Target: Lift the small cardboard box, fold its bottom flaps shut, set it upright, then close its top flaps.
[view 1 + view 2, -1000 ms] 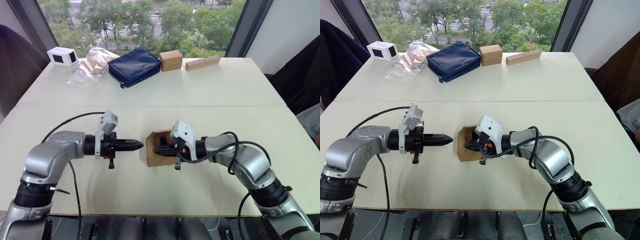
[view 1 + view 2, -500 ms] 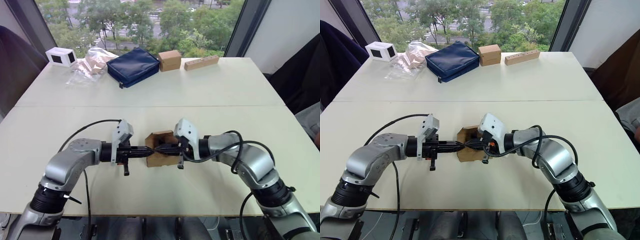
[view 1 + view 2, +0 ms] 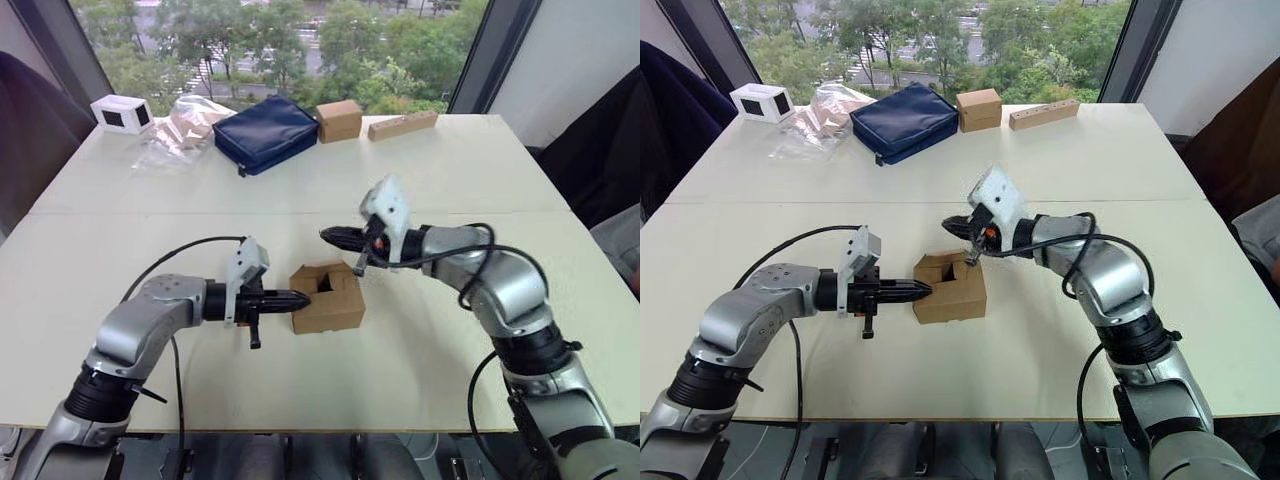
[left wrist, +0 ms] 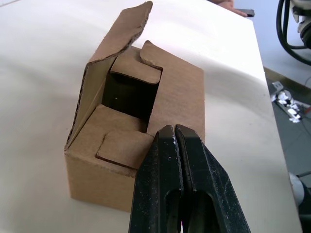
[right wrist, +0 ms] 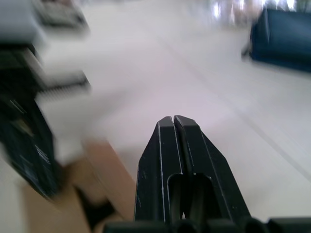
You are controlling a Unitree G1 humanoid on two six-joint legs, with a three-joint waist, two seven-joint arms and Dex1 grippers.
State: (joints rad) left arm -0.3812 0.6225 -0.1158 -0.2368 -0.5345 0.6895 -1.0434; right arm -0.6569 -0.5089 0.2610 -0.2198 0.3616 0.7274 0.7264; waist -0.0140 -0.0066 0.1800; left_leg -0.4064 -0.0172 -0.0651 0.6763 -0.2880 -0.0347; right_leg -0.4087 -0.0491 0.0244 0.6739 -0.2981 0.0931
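The box (image 3: 328, 297) sits on the bench (image 3: 420, 190) near its middle, resting on one end with the other end facing up. The upper flaps (image 4: 146, 97) are only partly folded: one long flap lies flat over about half the opening, two short flaps are tucked inward, and the fourth stands up along the far wall. A dark gap is left between them, and nothing can be made out inside.

The left gripper (image 3: 303, 297) comes in from 9 o'clock with its jaws closed on nothing, tips touching the box's left side at the top edge. The right gripper (image 3: 327, 235) hangs above the bench at about 12 o'clock from the box, clear of it, jaws also closed and empty.

Along the far edge of the bench, from 10 to 1 o'clock, lie a white box (image 3: 122, 113), a clear plastic bag (image 3: 182, 125) with tan items in it, a navy pouch (image 3: 268, 132), a second brown box (image 3: 341, 120) with its flaps shut, and a thin wooden block (image 3: 403, 124).
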